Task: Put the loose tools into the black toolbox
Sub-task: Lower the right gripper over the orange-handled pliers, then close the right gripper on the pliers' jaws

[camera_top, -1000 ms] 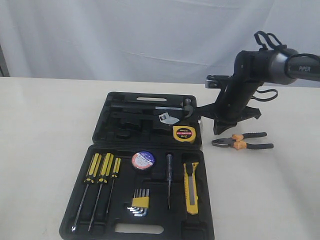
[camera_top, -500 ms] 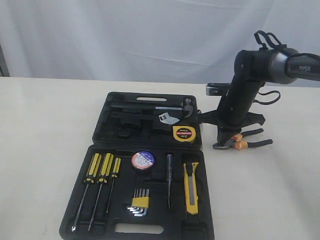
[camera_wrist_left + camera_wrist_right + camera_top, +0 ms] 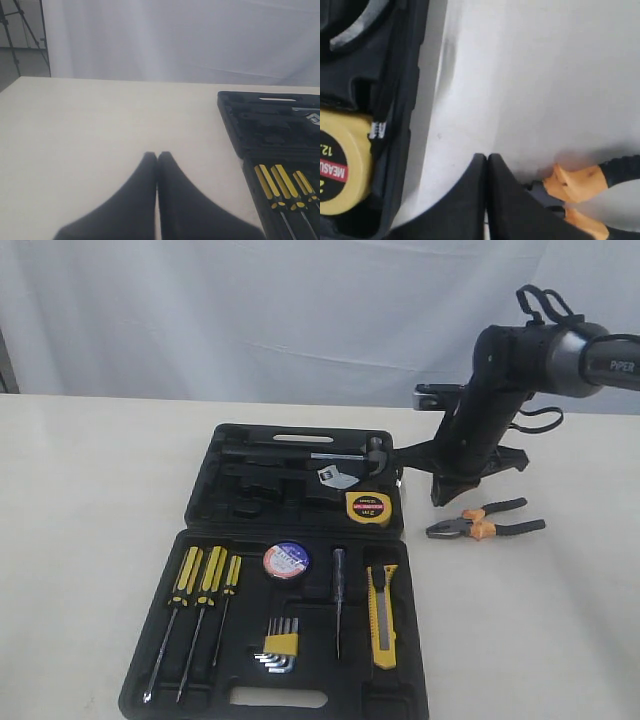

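Note:
The black-and-orange pliers [image 3: 485, 523] lie on the table to the right of the open black toolbox [image 3: 215, 530]. My right gripper [image 3: 438, 502] hangs shut and empty just above the table, right of the toolbox, by the pliers' head. In the right wrist view its tips [image 3: 486, 157] sit beside the orange pliers [image 3: 575, 182], with the toolbox edge [image 3: 405, 75] on the other side. The yellow tape measure [image 3: 367, 507], the tape roll [image 3: 286, 560] and the utility knife [image 3: 383, 615] rest in the toolbox. My left gripper [image 3: 157, 155] is shut and empty over bare table, left of the toolbox [image 3: 270, 125].
Three yellow-and-black screwdrivers [image 3: 205, 575], hex keys in a yellow holder [image 3: 280, 645], a thin tester screwdriver [image 3: 338, 600] and a hammer [image 3: 340, 453] lie in the case. A white curtain hangs behind the table. Bare tabletop spreads left of the case and right of the pliers.
My right gripper dipped onto the pliers' head half a second ago and has lifted back up and away, still shut. The pliers turned slightly. The rest is unchanged.

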Motion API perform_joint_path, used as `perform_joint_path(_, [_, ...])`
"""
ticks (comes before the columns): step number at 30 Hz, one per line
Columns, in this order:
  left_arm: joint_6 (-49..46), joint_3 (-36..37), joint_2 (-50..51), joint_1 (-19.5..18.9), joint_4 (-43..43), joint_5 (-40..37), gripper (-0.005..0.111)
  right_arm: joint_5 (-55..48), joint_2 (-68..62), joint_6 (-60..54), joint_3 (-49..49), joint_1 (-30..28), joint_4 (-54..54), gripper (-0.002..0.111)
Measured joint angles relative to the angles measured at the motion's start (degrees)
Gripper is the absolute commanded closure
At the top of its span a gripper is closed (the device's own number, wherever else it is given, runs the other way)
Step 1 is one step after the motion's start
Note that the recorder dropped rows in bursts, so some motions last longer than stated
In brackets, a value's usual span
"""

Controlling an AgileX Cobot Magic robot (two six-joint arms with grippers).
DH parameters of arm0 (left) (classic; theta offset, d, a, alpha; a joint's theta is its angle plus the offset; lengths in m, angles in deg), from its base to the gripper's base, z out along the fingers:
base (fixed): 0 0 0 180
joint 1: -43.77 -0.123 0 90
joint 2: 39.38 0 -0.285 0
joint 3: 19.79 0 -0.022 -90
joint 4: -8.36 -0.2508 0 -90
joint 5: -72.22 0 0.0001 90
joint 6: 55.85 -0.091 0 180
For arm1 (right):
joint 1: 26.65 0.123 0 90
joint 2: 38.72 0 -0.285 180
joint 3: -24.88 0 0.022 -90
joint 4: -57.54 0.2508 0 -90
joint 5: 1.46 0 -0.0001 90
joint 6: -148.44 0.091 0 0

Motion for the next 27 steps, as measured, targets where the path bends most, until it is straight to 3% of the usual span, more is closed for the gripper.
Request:
perform_joint_path(12, [0.0,0.0,0.0,0.0,0.0,0.0,0.107,0.4,-3.16,-0.71,0.0,0.63,0.0,0.109])
perform_joint_path(18, [0.0,0.0,0.0,0.0,0.0,0.0,0.107,-5.34,-3.29,-1.33,0.0,0.63,-0.14,0.109])
perform_joint_path(27, [0.0,0.0,0.0,0.0,0.0,0.0,0.107,-12.29,2.47,3.2,0.0,-0.43,-10.03,0.109])
